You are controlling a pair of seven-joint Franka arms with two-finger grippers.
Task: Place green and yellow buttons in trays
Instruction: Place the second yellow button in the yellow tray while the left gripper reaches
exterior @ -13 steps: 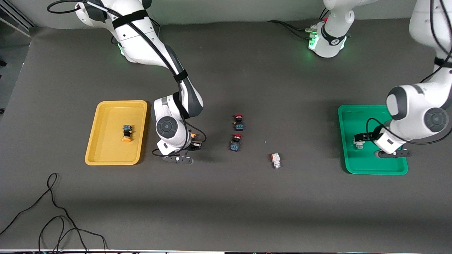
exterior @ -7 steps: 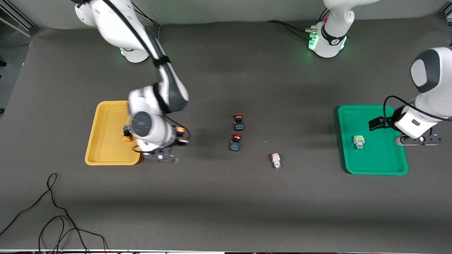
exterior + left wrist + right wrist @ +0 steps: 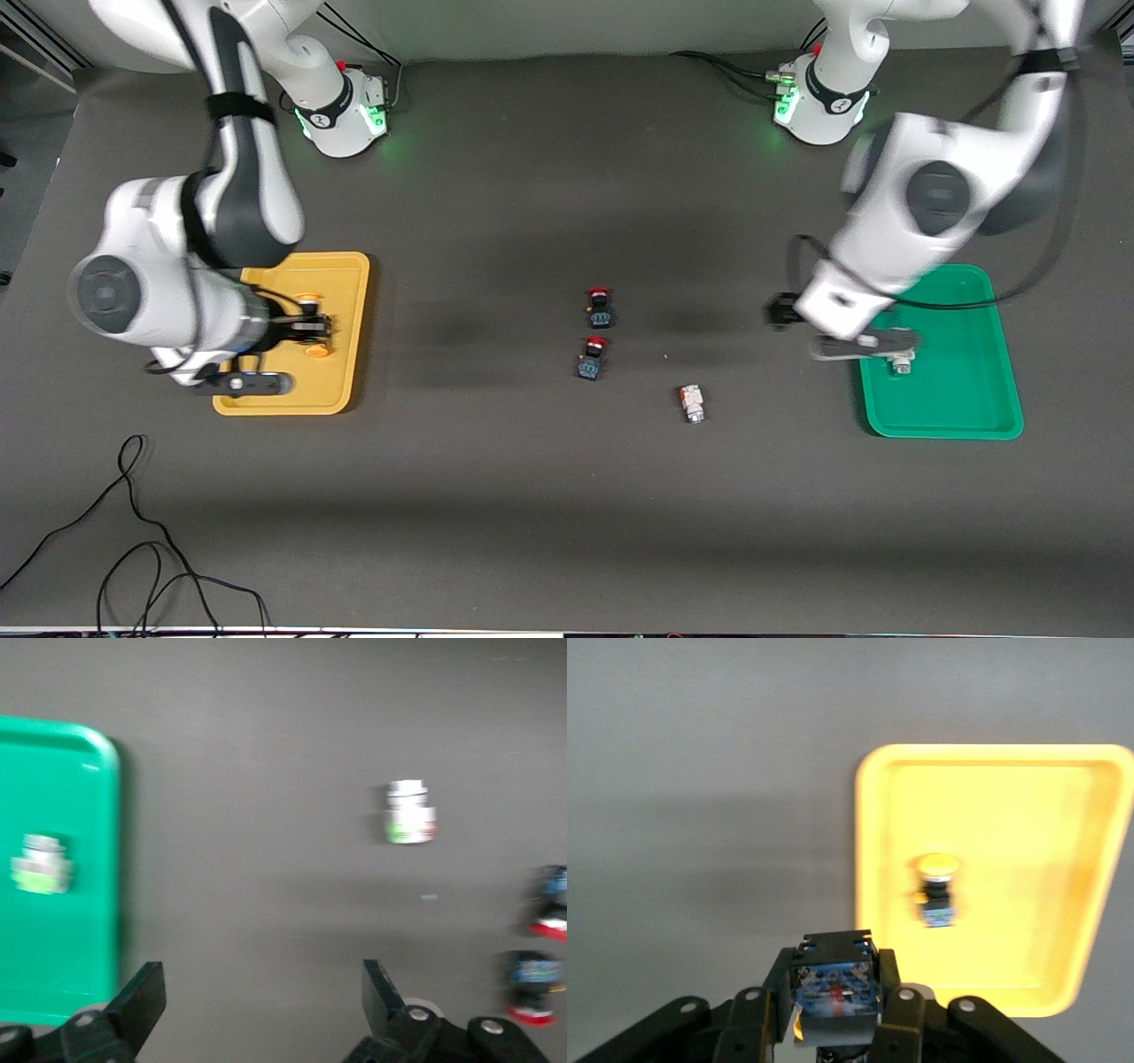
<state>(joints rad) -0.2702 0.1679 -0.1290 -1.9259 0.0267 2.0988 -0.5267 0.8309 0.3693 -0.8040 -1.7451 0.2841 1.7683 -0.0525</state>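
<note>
Yellow button (image 3: 835, 988) clenched in right tool (image 3: 297, 330) over yellow tray (image 3: 341, 283); left tool (image 3: 257, 997) released, seemingly over green tray's (image 3: 992, 390) edge.

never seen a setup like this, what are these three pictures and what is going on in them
Two white robot arms work at a dark table. The wide picture comes from a high camera facing them; each of the other two comes from a camera on one arm's wrist.

The right gripper is shut on a yellow-capped button over the yellow tray, where another yellow-capped button already lies.

The left gripper is open and empty, at the green tray's edge. A whitish button lies in that tray.

On the table between the trays lie a second whitish button and two red-capped buttons.
</note>
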